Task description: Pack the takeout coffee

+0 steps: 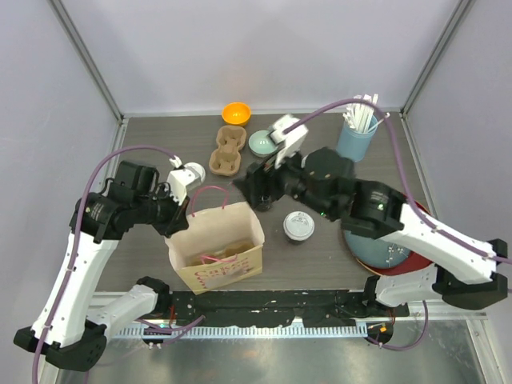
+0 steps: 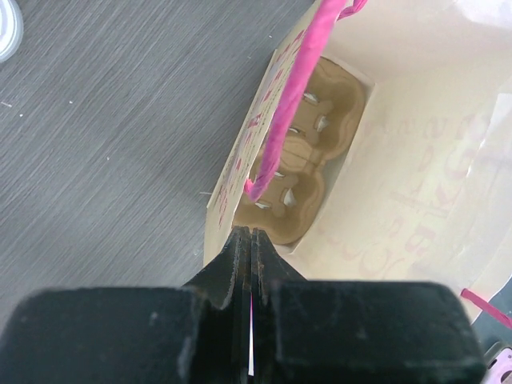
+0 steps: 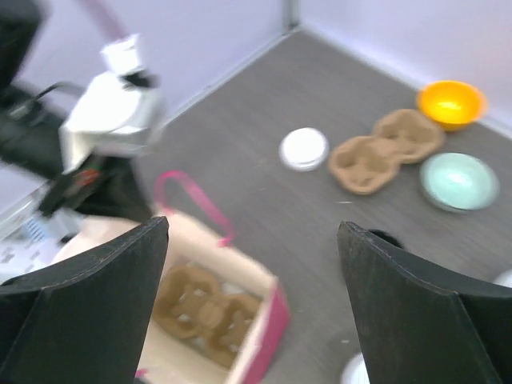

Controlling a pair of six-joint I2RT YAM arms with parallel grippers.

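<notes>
Pinching paper bag's rim: left fingers

- From above, the light is even and soft and everything but my moving right arm is sharp; only faint shadows lie on the desk.
- Around my right claw all is blurred: the orange bowl beyond it and the paper bag below it have smeared edges.
- My left claw, close to the lens, is dark and unfocused; the bag wall right of it glares pale.
</notes>
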